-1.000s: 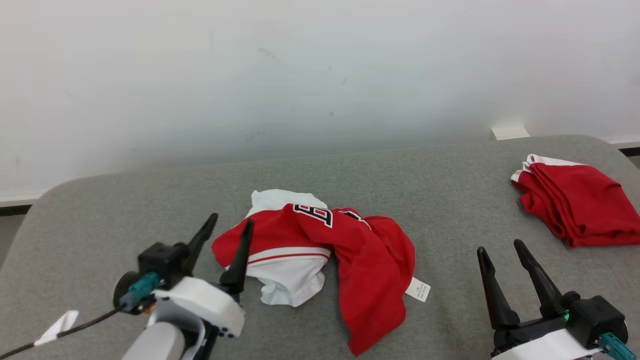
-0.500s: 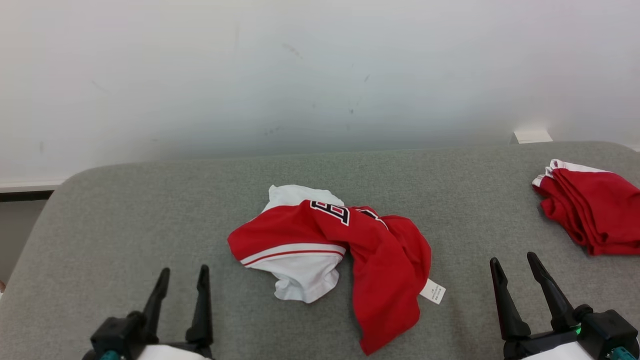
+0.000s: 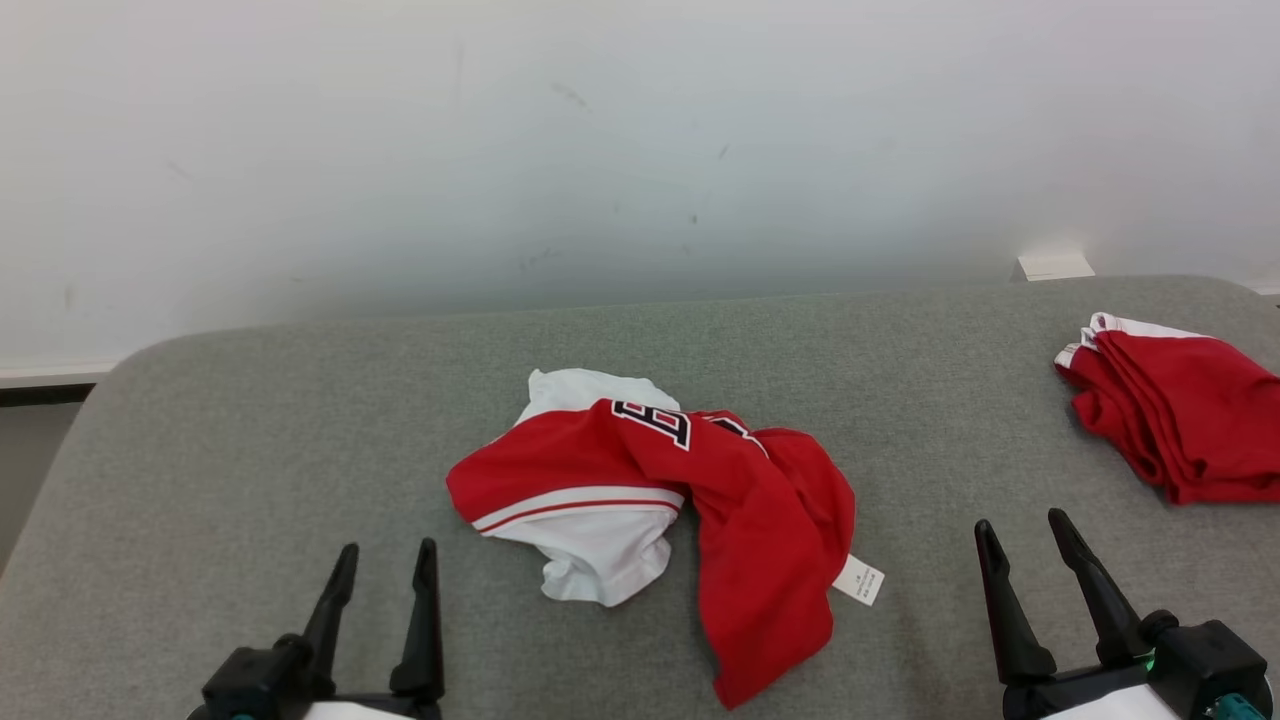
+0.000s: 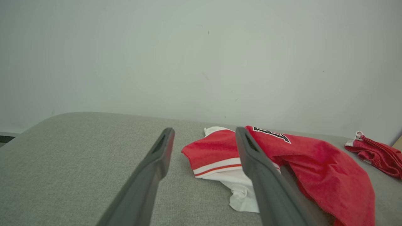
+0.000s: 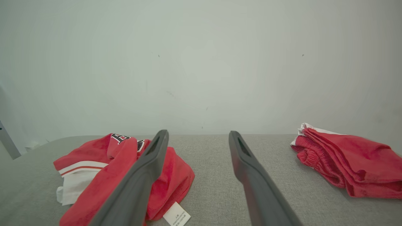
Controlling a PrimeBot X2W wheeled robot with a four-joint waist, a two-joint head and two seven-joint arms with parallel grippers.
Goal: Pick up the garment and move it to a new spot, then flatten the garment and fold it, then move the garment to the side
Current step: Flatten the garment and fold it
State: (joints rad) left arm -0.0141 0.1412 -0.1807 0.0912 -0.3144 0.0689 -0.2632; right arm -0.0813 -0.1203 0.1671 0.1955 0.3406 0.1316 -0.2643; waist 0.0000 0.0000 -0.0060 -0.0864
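Note:
A crumpled red and white garment [image 3: 690, 510] with black lettering and a white care tag lies in the middle of the grey padded table [image 3: 300, 420]. It also shows in the left wrist view as the garment [image 4: 307, 163] and in the right wrist view as the garment [image 5: 103, 163]. My left gripper [image 3: 388, 560] stands open at the lower left, apart from the cloth. At the lower right my right gripper [image 3: 1025, 535] is open too, with nothing between its fingers.
A second red garment, folded [image 3: 1180, 410], rests at the table's far right edge, also seen as the folded red garment [image 5: 345, 163]. A white wall [image 3: 640, 150] stands right behind the table. A small white block [image 3: 1050, 267] sits at the back right.
My left gripper has drawn back from the garment's left edge to the lower left. The head camera has shifted a little. The garment and right gripper stay put.

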